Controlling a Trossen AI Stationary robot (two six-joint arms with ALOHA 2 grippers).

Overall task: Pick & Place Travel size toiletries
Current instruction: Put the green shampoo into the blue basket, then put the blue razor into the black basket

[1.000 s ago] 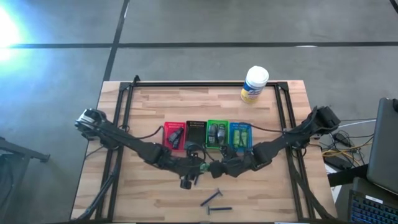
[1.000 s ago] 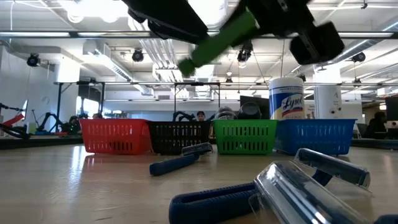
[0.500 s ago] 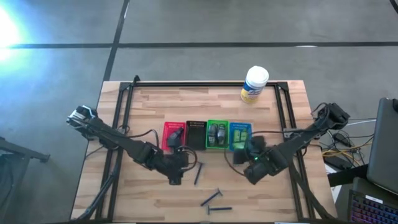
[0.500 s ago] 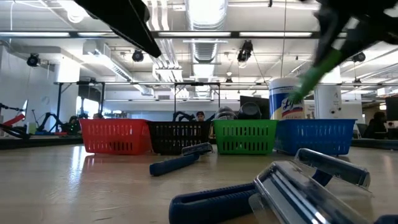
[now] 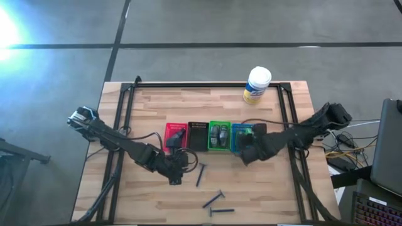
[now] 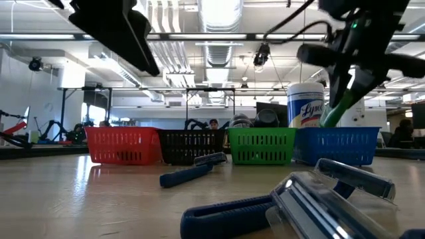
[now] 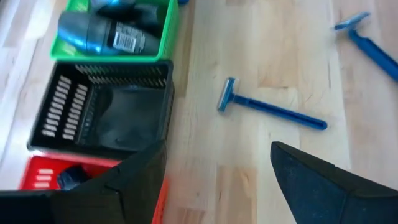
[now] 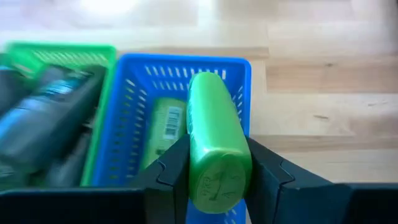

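My right gripper (image 8: 214,171) is shut on a bright green tube (image 8: 211,124), held over the blue bin (image 5: 242,135); a second green tube (image 8: 163,127) lies inside that bin. In the low view the tube (image 6: 339,109) hangs above the blue bin (image 6: 339,147). My left gripper (image 7: 217,180) is open, above bare wood near the black bin (image 7: 106,112) and a blue-handled razor (image 7: 270,109). Two more razors (image 5: 215,199) lie flat nearer the table's near edge. Grey bottles (image 8: 50,118) lie in the green bin (image 5: 219,135). My right gripper pinches the green tube between its two fingers, one finger (image 8: 171,171) on each side of its upper end (image 8: 214,180). The fingers come from above, slanting down, and lie along the tube. The tube is lifted clear and hangs tilted below them, over the blue bin.
Four small bins stand in a row mid-table: red (image 5: 176,136), black (image 5: 198,135), green, blue. A white-and-yellow canister (image 5: 257,85) stands at the far edge. Open wood lies on the near left and right sides.
Both grippers met mid-table around the slanting green tube. My left gripper let go and drew back toward the table's left. My right gripper carried the tube right and then toward the far edge, over the blue bin, and the tube tipped closer to upright.
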